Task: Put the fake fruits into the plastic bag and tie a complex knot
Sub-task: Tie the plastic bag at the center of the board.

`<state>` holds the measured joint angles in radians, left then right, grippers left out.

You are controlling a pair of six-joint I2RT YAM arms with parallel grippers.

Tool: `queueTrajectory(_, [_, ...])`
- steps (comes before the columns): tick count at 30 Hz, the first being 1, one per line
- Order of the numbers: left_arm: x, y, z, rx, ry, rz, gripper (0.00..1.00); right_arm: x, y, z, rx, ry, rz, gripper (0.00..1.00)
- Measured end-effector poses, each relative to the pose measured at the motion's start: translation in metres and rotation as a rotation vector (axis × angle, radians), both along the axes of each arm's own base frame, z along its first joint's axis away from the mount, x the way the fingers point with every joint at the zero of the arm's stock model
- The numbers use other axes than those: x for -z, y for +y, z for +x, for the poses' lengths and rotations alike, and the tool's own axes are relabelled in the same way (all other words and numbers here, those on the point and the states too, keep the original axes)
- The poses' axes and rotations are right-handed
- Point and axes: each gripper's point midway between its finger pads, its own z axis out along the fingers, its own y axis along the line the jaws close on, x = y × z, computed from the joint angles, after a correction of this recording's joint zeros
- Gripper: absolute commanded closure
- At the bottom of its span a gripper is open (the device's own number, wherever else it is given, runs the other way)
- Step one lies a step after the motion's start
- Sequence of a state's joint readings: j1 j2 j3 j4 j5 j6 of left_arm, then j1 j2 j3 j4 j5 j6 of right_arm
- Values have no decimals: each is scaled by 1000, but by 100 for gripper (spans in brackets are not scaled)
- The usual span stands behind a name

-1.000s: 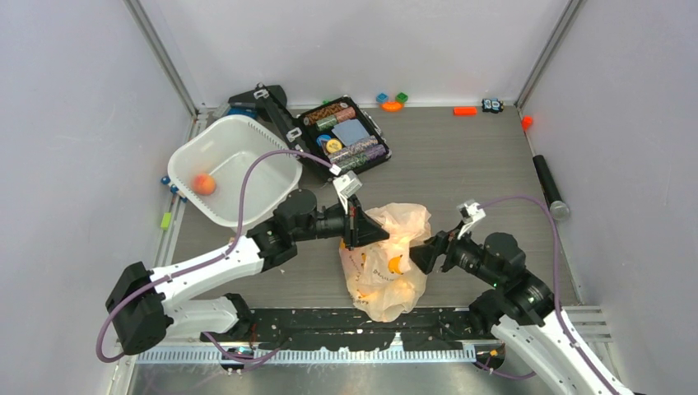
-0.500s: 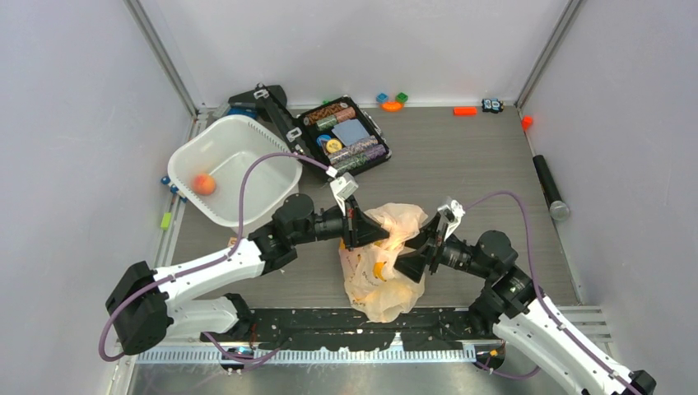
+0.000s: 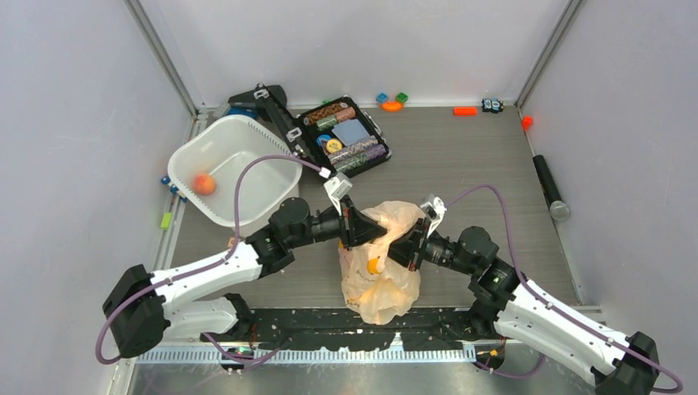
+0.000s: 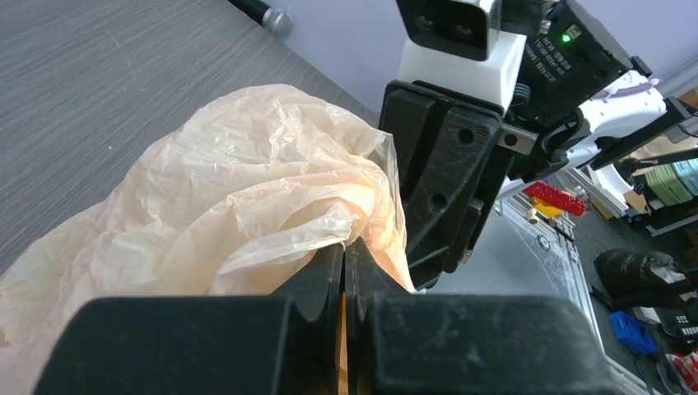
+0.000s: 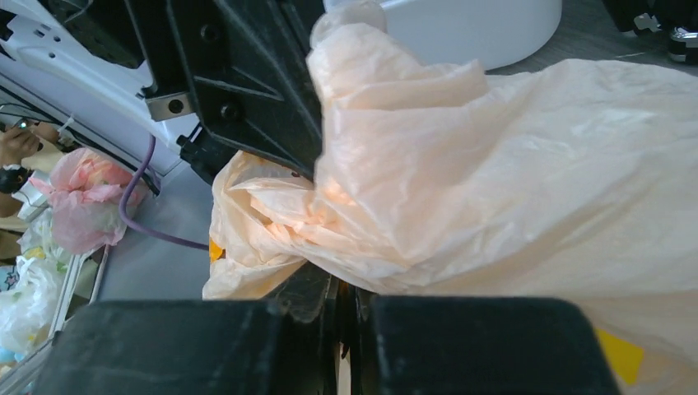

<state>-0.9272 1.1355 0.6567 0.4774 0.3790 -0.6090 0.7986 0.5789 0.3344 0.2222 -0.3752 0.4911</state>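
The pale peach plastic bag (image 3: 380, 276) stands bulging between the two arms near the table's front edge. Yellow-orange shapes of fake fruits (image 3: 376, 265) show through its film. My left gripper (image 3: 368, 233) is shut on the bag's crumpled top from the left; in the left wrist view its jaws (image 4: 344, 247) pinch a fold of the bag (image 4: 230, 197). My right gripper (image 3: 401, 248) is shut on the same bunched top from the right, with film (image 5: 494, 164) caught between its jaws (image 5: 346, 288). One small orange fruit (image 3: 203, 183) lies in the white tub.
The white tub (image 3: 247, 140) sits at back left, a black case of poker chips (image 3: 344, 137) beside it. Small coloured toys (image 3: 393, 102) and an orange block (image 3: 465, 111) line the back wall. A black cylinder (image 3: 550, 188) lies at the right.
My right gripper has moved left from beside the bag onto its top and shut on the film. The left gripper has kept its hold and barely shifted.
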Motion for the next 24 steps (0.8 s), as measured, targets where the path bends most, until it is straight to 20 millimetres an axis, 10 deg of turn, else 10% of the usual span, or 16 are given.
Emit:
queueTrajectory(10, [-16,25,-9,-38,-18,105,96,-16,-14,4,74,-14,-66,95])
queueTrajectory(15, [-20,47,-7,-103,-31,176,34,-17,-29,6,135,-10,-112,95])
queueTrajectory(24, [-55,77,-13,-157,-74,214,1,-21,-34,22,239,60,-109,95])
